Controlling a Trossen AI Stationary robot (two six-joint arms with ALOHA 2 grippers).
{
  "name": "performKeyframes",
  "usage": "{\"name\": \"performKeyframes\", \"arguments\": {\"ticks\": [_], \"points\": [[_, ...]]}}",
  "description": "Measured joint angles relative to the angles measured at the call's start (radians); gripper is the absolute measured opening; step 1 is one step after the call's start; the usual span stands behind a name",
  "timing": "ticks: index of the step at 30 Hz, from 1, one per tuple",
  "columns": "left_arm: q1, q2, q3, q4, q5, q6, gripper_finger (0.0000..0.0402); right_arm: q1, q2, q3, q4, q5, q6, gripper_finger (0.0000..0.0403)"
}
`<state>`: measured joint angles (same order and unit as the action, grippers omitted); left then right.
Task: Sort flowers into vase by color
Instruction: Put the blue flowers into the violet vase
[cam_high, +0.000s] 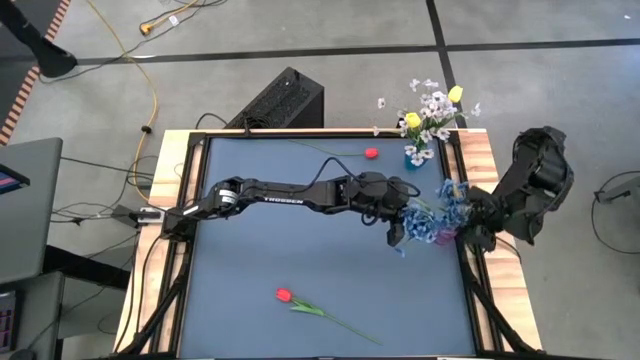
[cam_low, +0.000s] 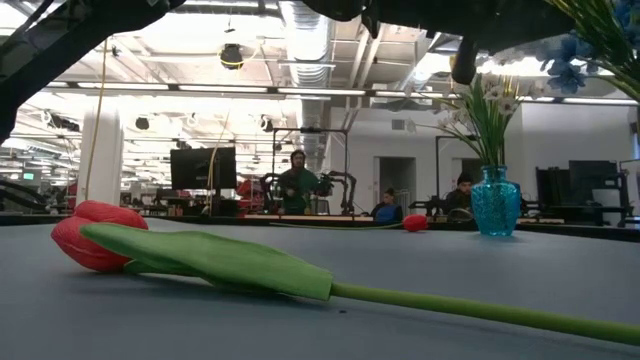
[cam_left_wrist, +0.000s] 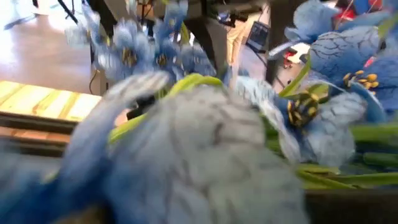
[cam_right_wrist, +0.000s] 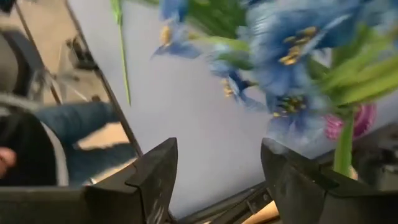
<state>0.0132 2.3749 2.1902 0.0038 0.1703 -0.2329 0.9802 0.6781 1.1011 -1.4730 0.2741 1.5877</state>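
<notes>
L arm reaches across the blue table (cam_high: 300, 250) from its left edge to the right side; left gripper (cam_high: 398, 232) sits at the blue flowers (cam_high: 432, 218), fingers pressed together. What, if anything, they pinch can't be told, since its wrist cam is filled w/ blurred blue petals (cam_left_wrist: 186, 155) and green stems.

R arm is folded at the table's right edge, right gripper (cam_right_wrist: 217, 174) just beside the same blue bunch. Its 2 fingers (cam_right_wrist: 152, 177) stand spread apart w/ nothing between them; blue blooms (cam_right_wrist: 292, 56) and green stems hang in front, and a pink-purple vase (cam_right_wrist: 357, 121) shows low beside the stems. In the high view that pink vase (cam_high: 444, 238) is at the table's right edge under the blue flowers.

Other flowers:
- 1 red tulip (cam_high: 372, 153) lies near the far edge of the table, stem pointing left
- 1 red tulip (cam_high: 284, 295) lies near the front edge, stem trailing right; in the low view it fills the foreground (cam_low: 95, 235), on its side
- white sprays (cam_high: 435, 105) and 2 yellow buds (cam_high: 412, 120) stand in a blue vase (cam_high: 416, 156) at the far right corner; low view shows the blue glass vase (cam_low: 494, 208) upright w/ green stems

People sit and stand at desks in the room behind the table; a person's jeans-clad leg (cam_right_wrist: 81, 124) shows beyond the table edge in the R wrist cam
</notes>
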Motion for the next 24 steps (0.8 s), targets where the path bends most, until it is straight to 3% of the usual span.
{"name": "performKeyframes", "arguments": {"ticks": [6, 13, 20, 24], "points": [[0.000, 0.000, 0.000, 0.007, -0.018, 0.000, 0.0000, 0.000, 0.057, 0.000, 0.070, -0.002, -0.226, 0.0258], [0.000, 0.000, 0.000, 0.004, -0.018, 0.000, 0.0000, 0.000, 0.063, 0.001, 0.216, 0.071, -0.387, 0.0256], [0.000, 0.000, 0.000, -0.006, -0.019, 0.000, 0.0000, 0.000, 0.061, 0.064, 0.255, 0.317, -0.642, 0.0239], [0.000, 0.000, 0.000, -0.013, -0.019, -0.014, 0.0000, -0.001, 0.062, 0.069, 0.255, 0.393, -0.784, 0.0234]]}}
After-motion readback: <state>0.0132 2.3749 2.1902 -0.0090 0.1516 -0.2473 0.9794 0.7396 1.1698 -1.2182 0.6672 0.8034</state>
